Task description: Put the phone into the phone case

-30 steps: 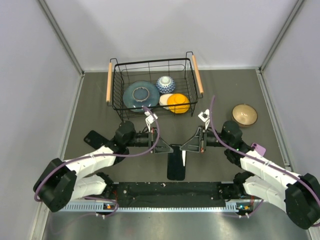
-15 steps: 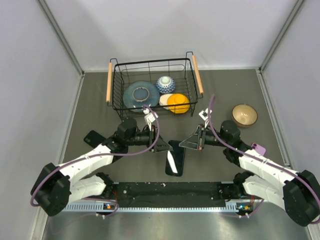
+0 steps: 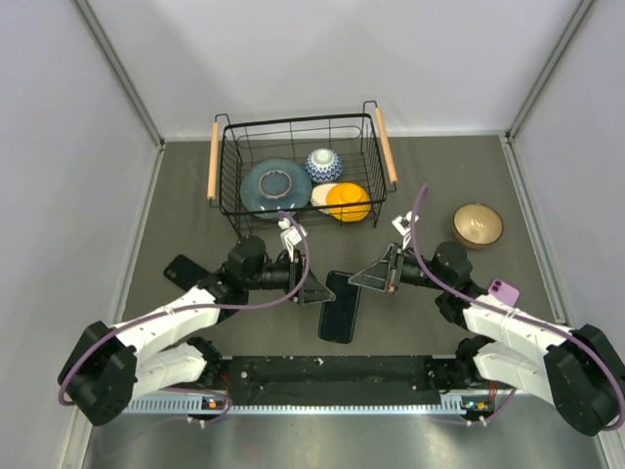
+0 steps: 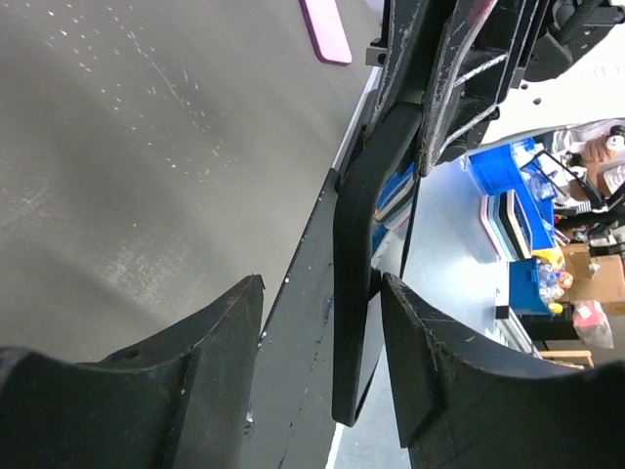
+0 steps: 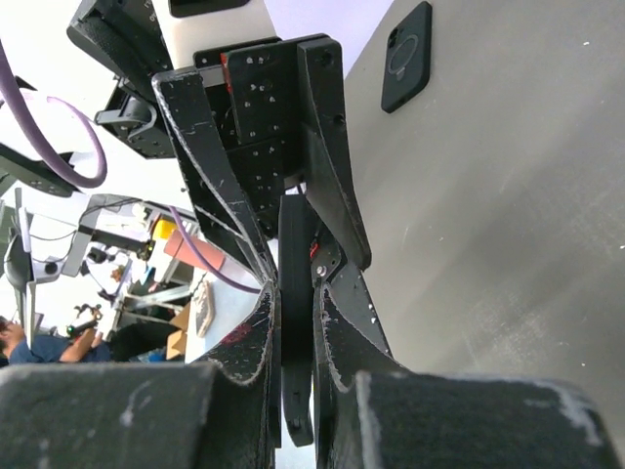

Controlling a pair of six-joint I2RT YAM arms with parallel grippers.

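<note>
My right gripper [image 3: 364, 280] [image 5: 295, 288] is shut on the phone [image 3: 338, 311] [image 5: 296, 244], a thin glossy black slab, pinching its far right end. In both wrist views the phone [image 4: 354, 322] shows edge-on. My left gripper [image 3: 317, 293] [image 4: 322, 293] is open at the phone's left edge, its fingers [image 4: 210, 362] straddling the slab with a gap on one side only. The phone case [image 3: 184, 271] [image 5: 405, 57], matte black with a camera opening, lies flat on the table at the far left, apart from both grippers.
A wire basket [image 3: 293, 122] with wooden handles stands at the back, holding a blue plate [image 3: 275, 186], a patterned bowl [image 3: 323, 164] and an orange dish [image 3: 348, 201]. A tan bowl [image 3: 478, 225] sits at the right. A purple phone [image 3: 504, 291] [image 4: 325, 29] lies by the right arm.
My left gripper has opened and let go of the phone. The phone has shifted slightly left and tilted, still pinched by the right gripper, which stayed shut.
</note>
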